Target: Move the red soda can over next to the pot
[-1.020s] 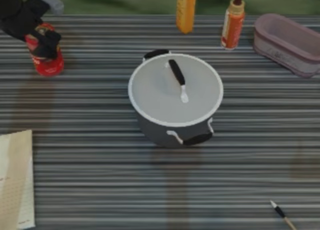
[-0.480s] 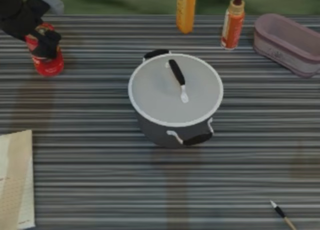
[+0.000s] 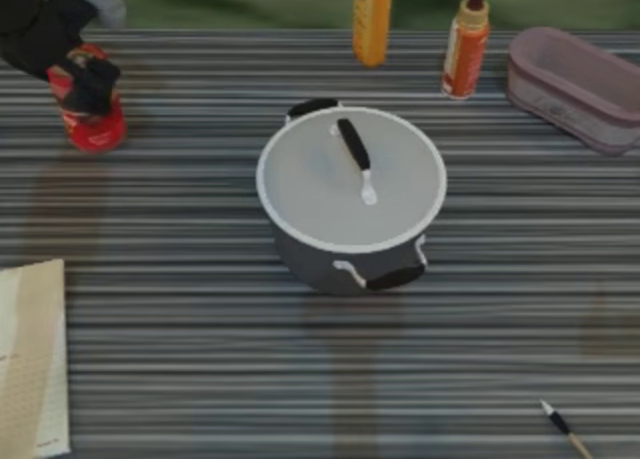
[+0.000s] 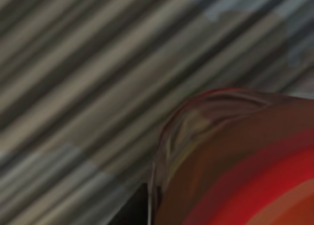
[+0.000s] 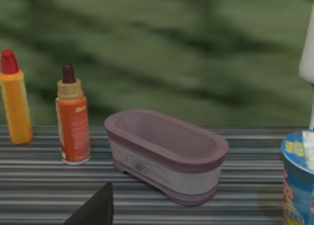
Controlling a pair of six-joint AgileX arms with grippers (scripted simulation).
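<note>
Gripping the red soda can (image 3: 92, 119) well left of the pot (image 3: 350, 199), the left pincer (image 3: 82, 79) clamps its upper body, apparently securing it for carrying. Right arm unseen from above.

Even soft light, blurred backdrop

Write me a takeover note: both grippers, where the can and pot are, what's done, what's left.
Left gripper: at the far left of the table, fingers around the red soda can; can appears to rest on the table.
Right gripper: out of the top view, not at work.
Pot: mid-table, lid on, well apart from the can.
Done: the can is reached.
Left: lift, carry right, set down beside the pot.
</note>
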